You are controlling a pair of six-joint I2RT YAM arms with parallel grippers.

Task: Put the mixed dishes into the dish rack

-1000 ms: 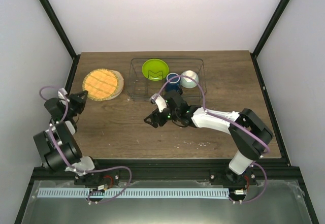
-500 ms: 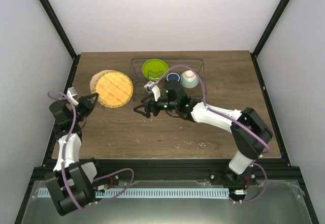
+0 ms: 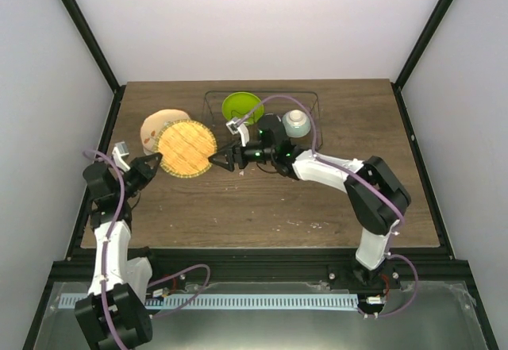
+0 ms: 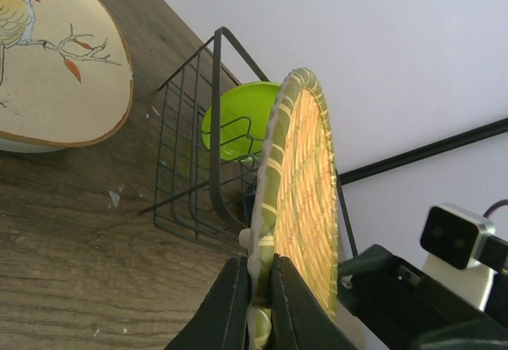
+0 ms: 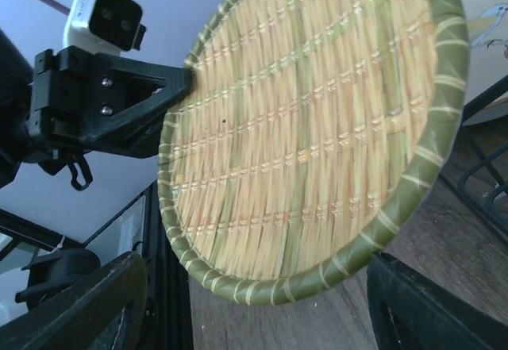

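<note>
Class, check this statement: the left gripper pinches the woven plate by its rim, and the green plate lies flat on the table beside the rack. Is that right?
Not quite. The left gripper does pinch the woven plate by its rim, but the green plate is not lying beside the rack: it sits inside it. The left wrist view shows the plate behind the rack's wires.

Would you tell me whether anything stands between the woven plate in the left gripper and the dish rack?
Yes. The open right gripper sits just past the tan woven plate, on its rack side, and that arm stretches along the near wall of the dish rack. The left gripper pinches the plate's opposite rim.
</note>
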